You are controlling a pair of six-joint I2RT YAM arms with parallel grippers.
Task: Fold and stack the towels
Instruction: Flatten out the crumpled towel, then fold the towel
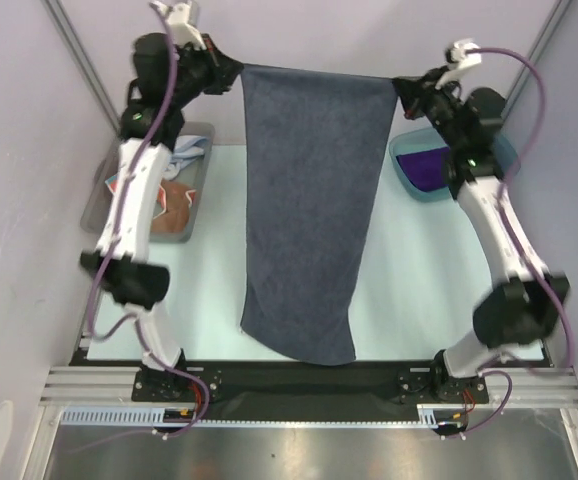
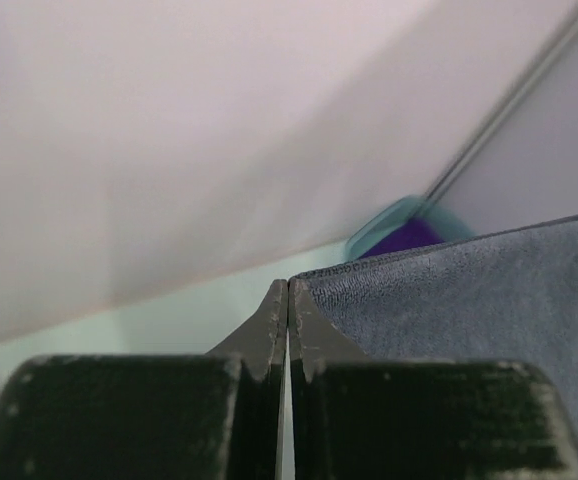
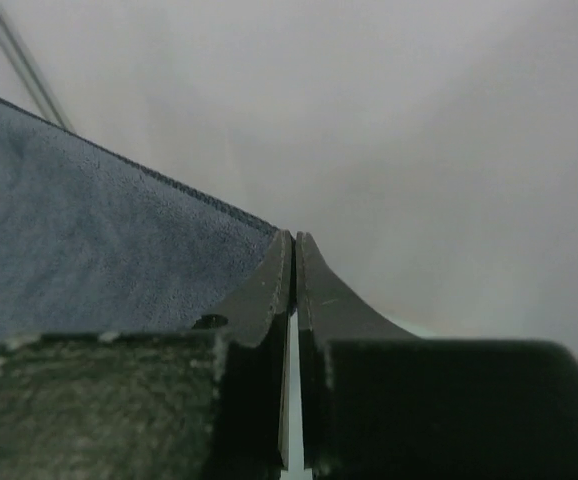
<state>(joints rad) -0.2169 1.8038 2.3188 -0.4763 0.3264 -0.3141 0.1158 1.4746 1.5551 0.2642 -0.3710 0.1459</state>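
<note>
A dark grey-blue towel (image 1: pixel 309 210) hangs stretched between my two grippers, its top edge taut at the far side and its lower end draped on the table near the front edge. My left gripper (image 1: pixel 231 72) is shut on its top left corner; the cloth shows in the left wrist view (image 2: pixel 469 300) beside the closed fingertips (image 2: pixel 288 300). My right gripper (image 1: pixel 401 88) is shut on the top right corner, with the cloth (image 3: pixel 89 220) left of its closed tips (image 3: pixel 294 255). A deep purple towel (image 1: pixel 427 165) lies in the teal bin (image 1: pixel 504 150).
A grey bin (image 1: pixel 201 130) at the left holds an orange-red cloth (image 1: pixel 179 205) and a pale cloth (image 1: pixel 191 150). The teal bin also shows in the left wrist view (image 2: pixel 374 228). Pale walls and metal frame posts surround the pale green table (image 1: pixel 419 280).
</note>
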